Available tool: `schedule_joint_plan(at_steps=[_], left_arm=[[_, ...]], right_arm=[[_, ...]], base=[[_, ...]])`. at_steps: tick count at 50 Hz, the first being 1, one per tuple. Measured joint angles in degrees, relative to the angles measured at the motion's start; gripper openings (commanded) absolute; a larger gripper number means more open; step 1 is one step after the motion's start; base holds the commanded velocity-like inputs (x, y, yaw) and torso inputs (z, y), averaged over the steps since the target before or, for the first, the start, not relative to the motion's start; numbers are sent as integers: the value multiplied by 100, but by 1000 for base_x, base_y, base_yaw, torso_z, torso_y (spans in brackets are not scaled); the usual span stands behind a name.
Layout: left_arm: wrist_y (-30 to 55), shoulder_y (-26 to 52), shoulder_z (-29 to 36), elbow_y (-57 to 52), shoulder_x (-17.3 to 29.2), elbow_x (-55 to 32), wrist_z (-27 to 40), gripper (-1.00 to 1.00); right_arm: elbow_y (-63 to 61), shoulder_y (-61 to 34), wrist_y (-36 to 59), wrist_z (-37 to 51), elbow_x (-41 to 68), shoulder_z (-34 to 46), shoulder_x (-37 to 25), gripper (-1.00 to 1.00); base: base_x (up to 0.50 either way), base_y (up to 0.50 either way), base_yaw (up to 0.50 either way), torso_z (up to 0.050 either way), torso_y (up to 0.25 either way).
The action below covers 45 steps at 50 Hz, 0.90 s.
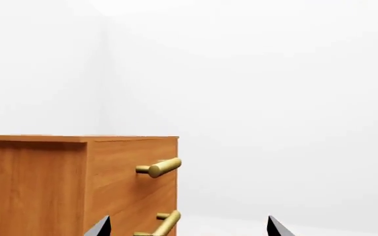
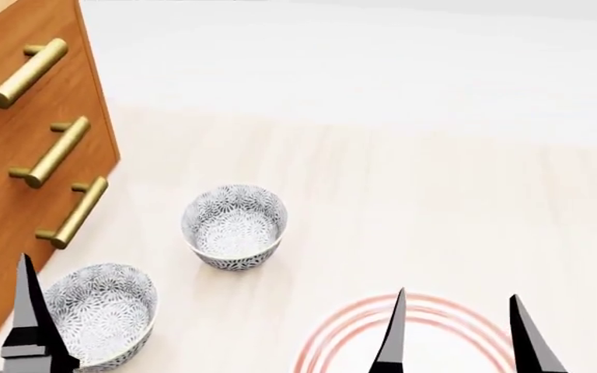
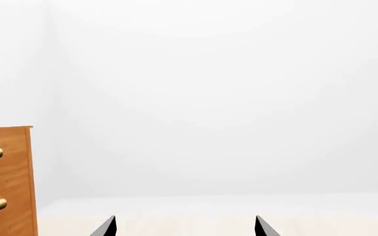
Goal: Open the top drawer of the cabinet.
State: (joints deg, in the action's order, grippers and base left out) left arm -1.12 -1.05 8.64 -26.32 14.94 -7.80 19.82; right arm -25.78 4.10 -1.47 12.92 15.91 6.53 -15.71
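Cabinet (image 2: 13, 179) stands at the tabletop's (image 2: 434, 194) far-left edge, its top drawer (image 2: 13, 47) uppermost of three, flush and not yet pulled, with two patterned bowls (image 2: 234, 225) near its foot. Judged stiff, rigid wood on a slide, likely needing a steady straight pull; the brass bar handle (image 2: 24, 72) is the only hold, smooth and round so possibly slippery, best gripped mid-bar across its width. Left gripper (image 1: 187, 227) and right gripper (image 2: 454, 334) both hang spread apart and empty, well short of the handle.
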Motion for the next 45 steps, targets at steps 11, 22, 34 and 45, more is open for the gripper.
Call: schedule_joint_plan(at_steps=[11,22,34,45], left_arm=[[93,23,51,-8,39,9,26,100],[465,130,92,4,98,-236,-44,100],[1020,370,59,-124,194,-568,-81,100],[2070,927,123,-532,456,-737,12,100]], right_arm=[[13,0,-7,29,1,30,-26,100],[30,-7,2,50,0,73,-59,100],[62,-11,9,63,2,110,-95,100],[56,0,31,82,22,127,-136,100]], base=[[0,0,0,50,0],[0,0,0,50,0],[0,0,0,50,0],[0,0,0,14,0]])
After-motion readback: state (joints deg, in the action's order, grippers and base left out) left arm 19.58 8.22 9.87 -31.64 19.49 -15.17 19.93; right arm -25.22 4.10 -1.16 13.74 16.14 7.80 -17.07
